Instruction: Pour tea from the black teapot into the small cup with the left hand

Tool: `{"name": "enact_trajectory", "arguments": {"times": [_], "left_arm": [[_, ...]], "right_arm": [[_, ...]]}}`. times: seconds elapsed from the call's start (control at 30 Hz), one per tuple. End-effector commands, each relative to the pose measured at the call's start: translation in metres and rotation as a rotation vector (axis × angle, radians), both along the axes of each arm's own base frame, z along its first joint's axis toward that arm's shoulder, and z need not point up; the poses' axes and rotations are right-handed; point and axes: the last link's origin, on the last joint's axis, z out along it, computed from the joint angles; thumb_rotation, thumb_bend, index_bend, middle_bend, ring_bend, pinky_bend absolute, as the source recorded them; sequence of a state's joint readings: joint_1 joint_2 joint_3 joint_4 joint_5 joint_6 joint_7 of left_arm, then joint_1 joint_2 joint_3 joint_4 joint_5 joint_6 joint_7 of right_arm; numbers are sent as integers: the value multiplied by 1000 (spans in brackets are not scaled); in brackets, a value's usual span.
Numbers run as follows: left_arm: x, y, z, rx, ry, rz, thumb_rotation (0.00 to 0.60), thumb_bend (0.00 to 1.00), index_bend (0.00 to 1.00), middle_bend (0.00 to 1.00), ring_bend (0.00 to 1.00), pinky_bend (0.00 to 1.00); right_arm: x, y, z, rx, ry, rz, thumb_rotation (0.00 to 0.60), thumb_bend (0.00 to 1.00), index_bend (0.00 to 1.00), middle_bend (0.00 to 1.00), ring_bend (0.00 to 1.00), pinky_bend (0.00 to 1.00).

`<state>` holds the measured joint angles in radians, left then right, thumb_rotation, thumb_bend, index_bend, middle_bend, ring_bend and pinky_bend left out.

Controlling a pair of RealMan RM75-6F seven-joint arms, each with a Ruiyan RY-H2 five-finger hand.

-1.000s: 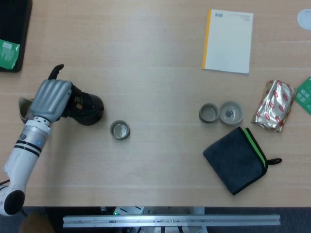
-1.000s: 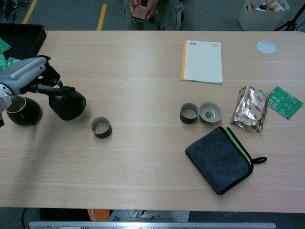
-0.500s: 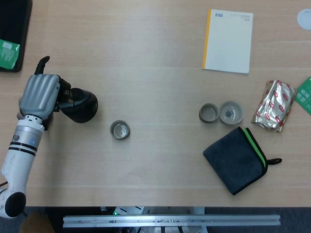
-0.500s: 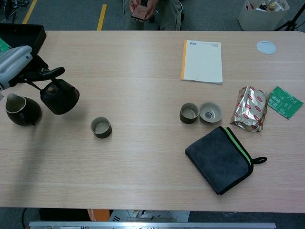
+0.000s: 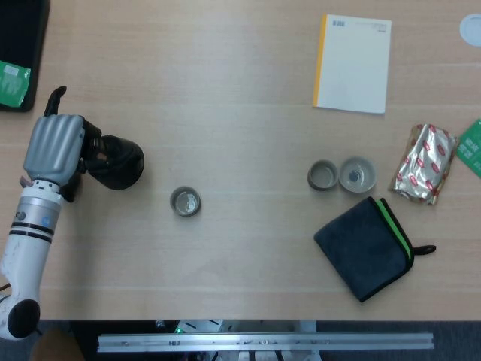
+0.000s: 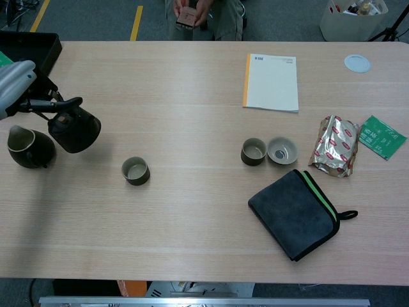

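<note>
The left hand is gripping the black teapot by its overhead handle, lifted left of the small cup (probably heavy, rigid, breakable, and apt to swing).

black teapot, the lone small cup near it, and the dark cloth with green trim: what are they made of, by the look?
Black round teapot, held by the left hand: likely matte glazed ceramic or cast iron, dull with no sharp highlights. Small olive-brown cup: probably glazed stoneware, thick rim and soft sheen. Dark grey folded cloth with green trim: looks like microfibre or terry, fuzzy non-reflective surface, stitched edging and a hanging loop.
</note>
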<state>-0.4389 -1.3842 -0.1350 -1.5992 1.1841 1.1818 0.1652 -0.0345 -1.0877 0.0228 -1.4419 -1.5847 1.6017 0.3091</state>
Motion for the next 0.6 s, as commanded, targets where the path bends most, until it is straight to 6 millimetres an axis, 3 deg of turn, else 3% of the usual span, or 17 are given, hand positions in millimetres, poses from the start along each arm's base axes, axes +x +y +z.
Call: {"name": "enact_trajectory", "arguments": {"times": [0.03,0.17,0.6], "left_arm": [[-1,0,0,5,-1,4,239,205,995,1000,826,56],[-2,-1,1,14,-3,6,256,271,994,1000,827,56],[0,-9,6,23,-14,-11,367,313,982,1000,827,56]], "right_arm": [[0,0,0,1,-1,1,600,52,328,324,203,240],[1,0,-1,2,0,2,600,52,328,324,203,240],[2,1,-2,4,-1,5,600,52,328,324,203,240]]}}
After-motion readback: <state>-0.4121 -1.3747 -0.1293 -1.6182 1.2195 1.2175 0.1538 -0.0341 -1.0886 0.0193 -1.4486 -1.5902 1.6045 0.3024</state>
